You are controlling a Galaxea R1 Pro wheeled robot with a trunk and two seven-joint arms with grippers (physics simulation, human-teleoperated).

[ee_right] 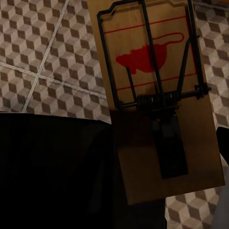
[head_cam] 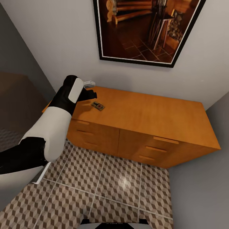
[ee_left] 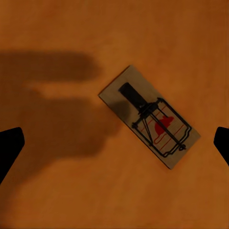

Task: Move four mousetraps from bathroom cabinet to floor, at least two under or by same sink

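One mousetrap point(head_cam: 98, 106) lies flat on the top of the orange-brown cabinet point(head_cam: 152, 114), near its left end. In the left wrist view the same mousetrap point(ee_left: 149, 123) lies at a slant on the wood, its wire end and red mark showing. My left gripper point(head_cam: 90, 94) hovers just above and beside it. It stands open point(ee_left: 114, 143), with one dark fingertip at each edge of that view and nothing between them. Another mousetrap point(ee_right: 157, 95) hangs close to the right wrist camera, above the bathroom floor point(ee_right: 43, 57), with my right gripper point(ee_right: 164, 181) wide open.
The cabinet stands in a corner, with a framed picture point(head_cam: 146, 28) on the wall behind it and a grey wall close on the right. Cube-patterned tiles point(head_cam: 105, 187) lie between the cabinet and my base point(head_cam: 111, 224). The small white object point(head_cam: 89, 84) at the cabinet's back left is part of my left gripper.
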